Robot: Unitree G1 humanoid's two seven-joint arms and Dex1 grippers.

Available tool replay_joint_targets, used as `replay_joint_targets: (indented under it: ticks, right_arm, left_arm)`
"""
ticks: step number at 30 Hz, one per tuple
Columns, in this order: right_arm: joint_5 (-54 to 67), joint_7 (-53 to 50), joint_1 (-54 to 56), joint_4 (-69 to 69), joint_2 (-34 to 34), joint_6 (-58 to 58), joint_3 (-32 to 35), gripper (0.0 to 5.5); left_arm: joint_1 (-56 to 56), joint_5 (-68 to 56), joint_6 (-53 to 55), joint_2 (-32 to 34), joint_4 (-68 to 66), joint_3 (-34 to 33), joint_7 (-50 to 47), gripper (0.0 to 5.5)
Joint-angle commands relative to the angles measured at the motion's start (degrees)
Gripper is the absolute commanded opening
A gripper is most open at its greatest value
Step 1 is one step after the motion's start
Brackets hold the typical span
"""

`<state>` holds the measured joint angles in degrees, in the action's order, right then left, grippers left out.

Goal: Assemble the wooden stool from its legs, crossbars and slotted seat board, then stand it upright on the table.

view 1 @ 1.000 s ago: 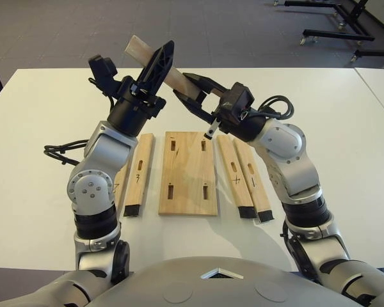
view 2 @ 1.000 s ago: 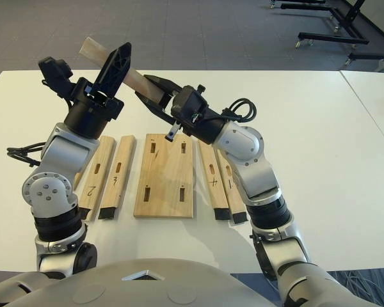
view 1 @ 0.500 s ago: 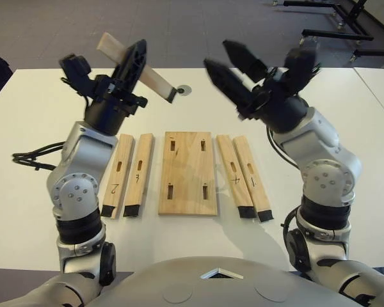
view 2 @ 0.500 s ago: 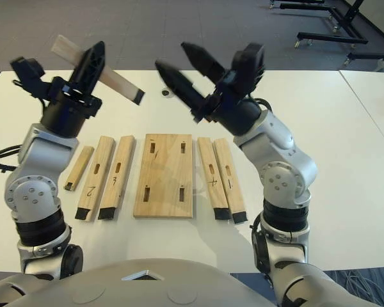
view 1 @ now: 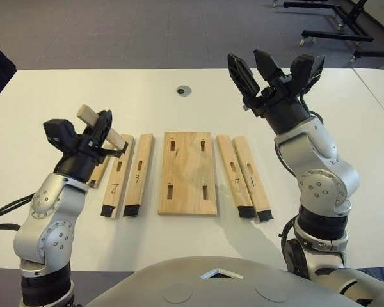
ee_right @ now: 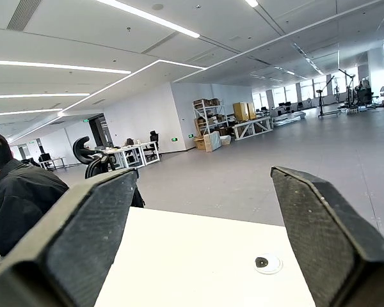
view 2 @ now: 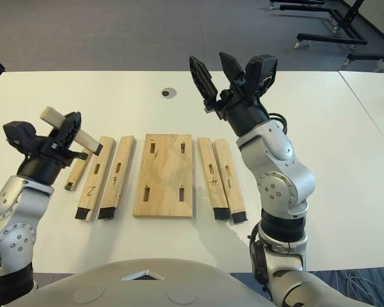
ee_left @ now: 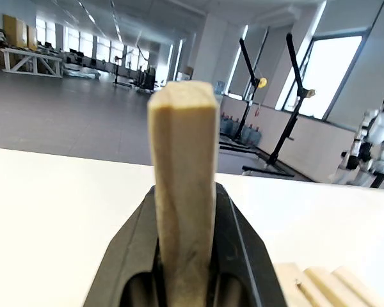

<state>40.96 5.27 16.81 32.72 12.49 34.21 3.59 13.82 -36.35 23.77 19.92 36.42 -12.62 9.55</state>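
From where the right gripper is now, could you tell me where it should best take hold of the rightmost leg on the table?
Probably at the far, plain end of the rightmost leg, from above, the open right gripper pinching across its long edges. It lies flat with its right edge free; the neighbouring leg lies close alongside, leaving little room there.

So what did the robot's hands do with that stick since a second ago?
The right hand let go of the crossbar and pulled back to the right, open. The left hand kept hold and carried it down and left. The seat board and four legs stayed lying flat.
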Motion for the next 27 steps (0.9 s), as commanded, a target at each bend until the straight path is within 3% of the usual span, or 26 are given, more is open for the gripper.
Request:
replay_joint_targets:
  ticks: [1,9,27]
  right_arm:
    - [-2.01,1.17,0.09,0.18,0.32,-0.43,-1.61,3.82]
    - [-4.55,3.04,-0.92,1.05,0.43,-1.28,-3.34,3.82]
    - [-4.06,5.74,-0.14,2.44,-1.49,-3.37,-2.62,3.82]
  left_arm:
    - [4.05,5.5,-5.89,-2.1,-4.69,1.19,2.49,0.39]
    - [4.29,8.28,-10.81,-3.75,-9.05,-1.13,4.21,0.39]
    - [2.03,14.97,-13.4,-5.19,-16.46,1.32,5.78,0.39]
